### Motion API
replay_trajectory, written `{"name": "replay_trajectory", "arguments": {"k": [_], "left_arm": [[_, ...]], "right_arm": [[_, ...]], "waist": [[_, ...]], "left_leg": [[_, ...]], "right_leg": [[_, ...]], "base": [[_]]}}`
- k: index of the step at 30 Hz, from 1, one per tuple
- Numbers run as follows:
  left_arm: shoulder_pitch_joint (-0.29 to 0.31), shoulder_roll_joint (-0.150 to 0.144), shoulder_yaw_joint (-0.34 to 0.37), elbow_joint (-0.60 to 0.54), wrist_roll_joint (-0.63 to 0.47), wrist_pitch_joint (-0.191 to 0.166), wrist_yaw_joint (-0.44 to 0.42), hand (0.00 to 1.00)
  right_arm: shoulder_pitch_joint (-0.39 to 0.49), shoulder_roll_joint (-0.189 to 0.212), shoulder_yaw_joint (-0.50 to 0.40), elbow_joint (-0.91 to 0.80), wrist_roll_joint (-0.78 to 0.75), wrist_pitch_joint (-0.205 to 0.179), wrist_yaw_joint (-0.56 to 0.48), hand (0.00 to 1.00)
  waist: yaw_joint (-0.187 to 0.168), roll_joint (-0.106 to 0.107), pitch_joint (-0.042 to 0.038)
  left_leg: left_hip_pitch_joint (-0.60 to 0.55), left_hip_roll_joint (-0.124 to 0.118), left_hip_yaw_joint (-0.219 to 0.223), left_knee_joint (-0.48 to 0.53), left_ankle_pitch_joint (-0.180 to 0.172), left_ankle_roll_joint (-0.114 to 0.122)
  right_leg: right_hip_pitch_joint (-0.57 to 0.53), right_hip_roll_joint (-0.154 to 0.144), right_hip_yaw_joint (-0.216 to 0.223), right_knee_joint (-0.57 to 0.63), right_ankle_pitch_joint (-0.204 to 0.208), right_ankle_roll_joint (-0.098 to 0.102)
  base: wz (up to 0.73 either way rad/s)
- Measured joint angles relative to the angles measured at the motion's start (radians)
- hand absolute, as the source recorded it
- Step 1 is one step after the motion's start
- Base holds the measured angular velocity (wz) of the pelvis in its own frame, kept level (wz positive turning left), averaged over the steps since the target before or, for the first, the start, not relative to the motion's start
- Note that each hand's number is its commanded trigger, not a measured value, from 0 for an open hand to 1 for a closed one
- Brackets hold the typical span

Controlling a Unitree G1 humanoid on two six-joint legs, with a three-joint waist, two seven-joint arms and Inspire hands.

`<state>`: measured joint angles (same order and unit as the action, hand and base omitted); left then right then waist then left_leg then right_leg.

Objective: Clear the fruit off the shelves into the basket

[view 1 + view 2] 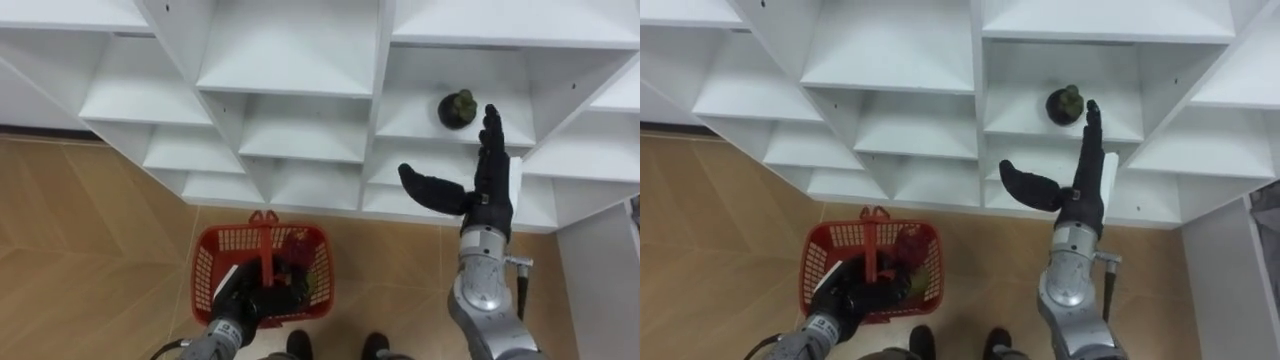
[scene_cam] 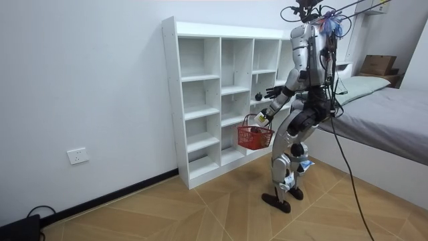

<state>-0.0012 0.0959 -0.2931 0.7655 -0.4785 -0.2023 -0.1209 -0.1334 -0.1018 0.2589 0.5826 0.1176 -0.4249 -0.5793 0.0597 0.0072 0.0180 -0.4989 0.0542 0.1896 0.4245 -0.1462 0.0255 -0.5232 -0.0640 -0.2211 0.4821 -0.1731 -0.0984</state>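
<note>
Fingers straight, your right robot hand hovers at the white shelf, dark fruit at eleven o'clock; left robot hand clutches the red basket.

A small, round, dark fruit with a greenish top sits on a shelf of the white closet, in an open compartment right of the middle. Lower down, a red plastic basket with an upright handle hangs in front of the closet's bottom row. It holds a dark red fruit and a greenish piece.
</note>
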Motion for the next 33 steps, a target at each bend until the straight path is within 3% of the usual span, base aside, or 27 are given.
{"name": "replay_trajectory", "arguments": {"k": [24,27,30,33], "left_arm": [[-0.003,-0.006,0.017,0.001,0.003,-0.009,0.000,1.00],[-0.010,-0.007,0.018,0.001,0.002,-0.009,0.002,1.00],[-0.021,-0.006,0.018,0.002,0.002,-0.009,0.004,1.00],[-0.030,-0.005,0.015,0.010,0.002,-0.009,0.008,1.00]], "right_arm": [[-0.018,-0.018,-0.048,-0.006,-0.088,-0.040,-0.176,0.00],[-0.032,-0.023,-0.051,0.002,-0.088,-0.040,-0.187,0.00],[-0.071,-0.023,-0.074,0.037,-0.088,-0.040,-0.190,0.00],[-0.090,-0.023,-0.084,0.039,-0.088,-0.040,-0.190,0.00]], "waist": [[0.001,-0.002,0.0019],[-0.001,-0.005,0.0049],[0.000,-0.011,0.0149],[-0.001,-0.013,0.0172]], "left_leg": [[-0.004,0.003,-0.001,0.001,-0.001,-0.002],[-0.011,0.003,-0.002,0.006,-0.002,-0.003],[-0.018,0.004,-0.002,0.008,-0.002,-0.003],[-0.033,0.005,-0.006,0.013,-0.002,-0.003]], "right_leg": [[-0.003,0.003,-0.002,-0.001,0.000,-0.002],[-0.008,0.003,-0.002,0.001,0.000,-0.002],[-0.013,0.003,-0.003,0.003,0.000,-0.003],[-0.023,0.003,-0.008,0.003,0.000,-0.003]], "base": [[0.00],[0.00],[0.00],[0.04]]}}
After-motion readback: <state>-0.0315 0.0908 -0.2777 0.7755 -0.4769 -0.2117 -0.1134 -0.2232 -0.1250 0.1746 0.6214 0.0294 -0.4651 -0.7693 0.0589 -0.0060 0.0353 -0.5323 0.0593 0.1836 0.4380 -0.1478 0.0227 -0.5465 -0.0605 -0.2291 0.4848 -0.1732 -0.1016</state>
